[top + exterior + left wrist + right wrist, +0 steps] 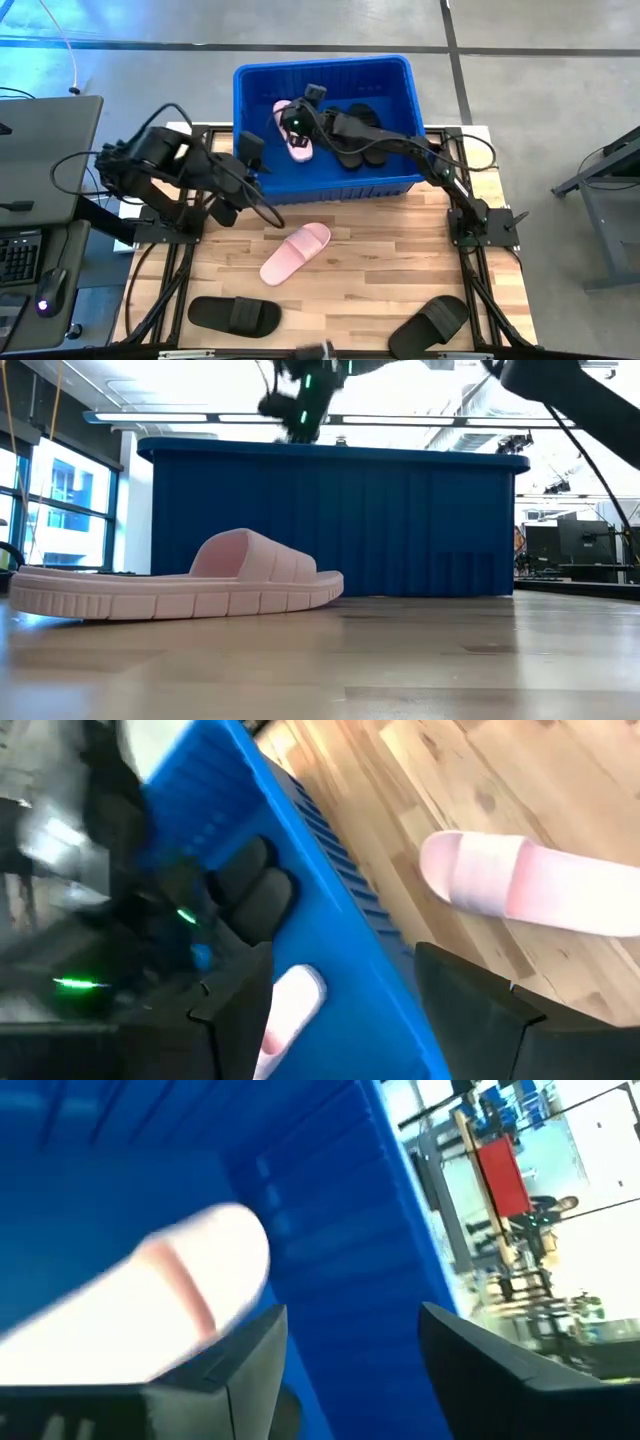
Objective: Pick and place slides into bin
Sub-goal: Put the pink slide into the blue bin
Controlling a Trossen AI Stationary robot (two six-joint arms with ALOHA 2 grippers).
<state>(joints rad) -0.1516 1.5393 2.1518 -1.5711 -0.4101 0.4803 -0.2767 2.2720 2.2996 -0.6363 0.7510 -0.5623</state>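
The blue bin (322,66) stands at the table's far middle. A pale pink slide (298,146) and two black slides (365,148) lie on its floor. My right gripper (296,120) hangs open over the bin, well above the pink slide (150,1310), holding nothing. My left gripper (250,160) is open at the bin's near left corner. Its fingers are well above the bin's rim (330,920). A second pink slide (296,252) rests sole-down mid-table. Two black slides (235,315) (430,320) lie near the front edge.
The bin's tall walls (340,530) rise behind the pink slide on the table (180,585). A desk with a keyboard and a mouse (40,260) stands left of the table. Bare wood lies between the bin and the front slides.
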